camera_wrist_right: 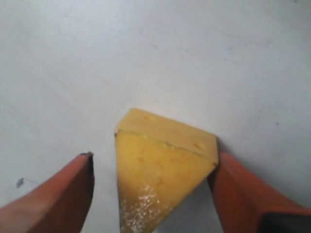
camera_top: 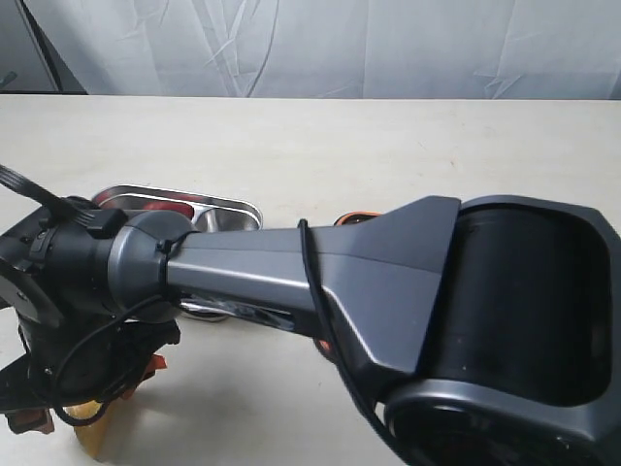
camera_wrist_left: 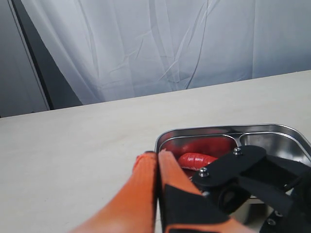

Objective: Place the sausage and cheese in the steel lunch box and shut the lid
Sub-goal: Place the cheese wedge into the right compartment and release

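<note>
Closest to the lens, the dark grey right arm (camera_top: 291, 262) reaches across the pale bench (camera_top: 388, 146) to the near left corner of the exterior view, and its orange-fingered right claw (camera_wrist_right: 155, 155) hangs low over the small yellow-orange wedge of toy cheese (camera_wrist_right: 160, 170). That claw stands apart and grips nothing.

Watch how the wedge sits between the fingers. The cheese lies flat on the bench, its narrow tip pointing back toward the wrist and its broad end away, so its long axis runs in line with the claw's reach and the fingers flank its two slanted sides. It is not centred: one finger sits just beside a corner of the broad end, perhaps touching, and the other is well apart from the opposite side. I judge that closing now would shove the wedge sideways before it is pinched, so shift toward the open side first.

Beyond the claw, farther from you in the exterior view, lies the shallow shiny stainless-steel lunch box (camera_top: 228, 216). The glossy red toy sausage (camera_wrist_left: 197, 159) already lies in one of its compartments. The lift must carry the cheese away from you and over the near rim.

Your left claw (camera_wrist_left: 156, 154) has its fingers pressed together, empty, near the box. Only an orange sliver of the lid (camera_top: 354, 216) shows behind the arm.
</note>
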Controlling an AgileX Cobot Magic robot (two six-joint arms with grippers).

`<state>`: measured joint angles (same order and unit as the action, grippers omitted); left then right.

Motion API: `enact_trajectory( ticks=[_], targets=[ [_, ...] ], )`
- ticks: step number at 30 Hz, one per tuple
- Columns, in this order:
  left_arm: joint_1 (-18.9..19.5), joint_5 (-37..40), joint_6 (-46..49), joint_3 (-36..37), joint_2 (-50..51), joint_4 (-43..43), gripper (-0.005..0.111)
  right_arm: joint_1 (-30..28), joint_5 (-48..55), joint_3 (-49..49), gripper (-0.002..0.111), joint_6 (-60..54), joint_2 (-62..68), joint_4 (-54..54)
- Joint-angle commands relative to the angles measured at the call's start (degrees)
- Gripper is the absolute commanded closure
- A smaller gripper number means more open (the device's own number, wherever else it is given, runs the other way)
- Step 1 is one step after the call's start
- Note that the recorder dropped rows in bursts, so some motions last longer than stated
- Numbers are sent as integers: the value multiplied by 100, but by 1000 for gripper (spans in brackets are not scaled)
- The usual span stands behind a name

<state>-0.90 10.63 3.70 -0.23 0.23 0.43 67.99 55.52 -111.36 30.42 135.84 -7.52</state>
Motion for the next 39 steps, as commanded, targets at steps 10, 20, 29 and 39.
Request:
enact_trajectory(
  ticks=[10,20,29,39],
  targets=[
    [-34,-35,-20,23,-23,-8,107,-4,337,27,103,303,155,145],
    [-34,-35,-20,23,-23,-8,107,-4,678,27,108,316,-216,658],
    [-34,-35,-20,23,-23,-8,107,-168,846,27,108,316,-1115,1969],
    [-34,-35,-20,23,-23,-8,107,-1655,617,27,109,-664,-1209,1701]
  ],
)
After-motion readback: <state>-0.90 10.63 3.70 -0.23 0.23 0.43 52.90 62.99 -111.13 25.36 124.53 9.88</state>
